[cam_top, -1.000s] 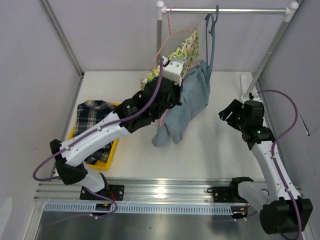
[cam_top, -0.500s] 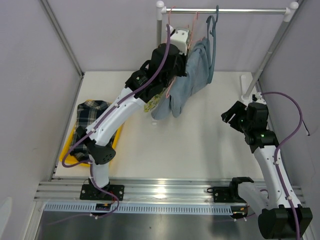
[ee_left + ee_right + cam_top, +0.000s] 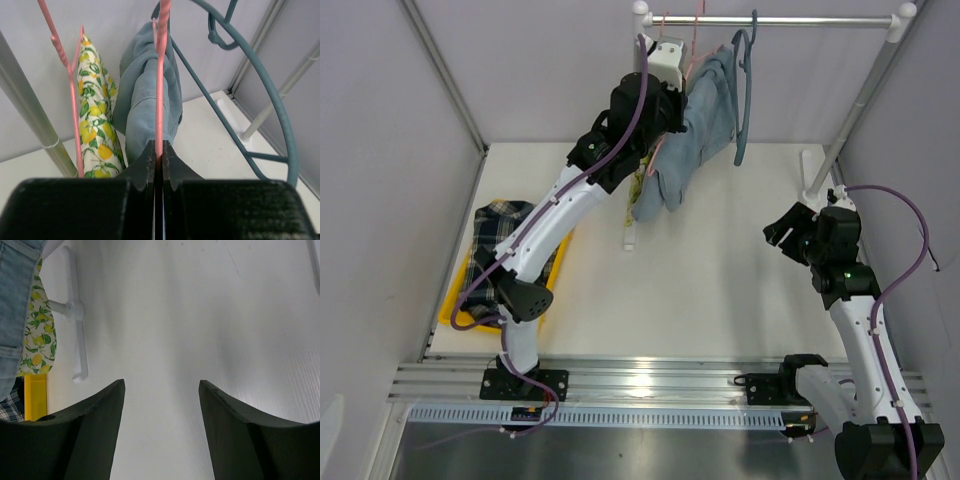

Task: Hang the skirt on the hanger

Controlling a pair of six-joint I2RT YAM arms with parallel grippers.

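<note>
Looking along the left wrist view, we see the left gripper pinched on the thin wire of the pink hanger. Its jaws are closed with only that wire between them, and the arm is lifted high toward the rail. The wire runs straight up to the rail, but we cannot tell whether its hook sits over it. The skirt hangs below the rail at the end nearest the left arm, just beside a second pink hanger; we cannot make out which of the two pink wires carries it. The denim shirt hangs under the rail directly behind the gripped wire, touching the skirt's edge. Further along the rail is the blue-grey hanger, hooked over it in the top view. The right gripper is well below the rail, over the bare table. Its jaws stand wide apart and hold nothing. Far below the rail's near end, the plaid shirt lies in the yellow tray.
</note>
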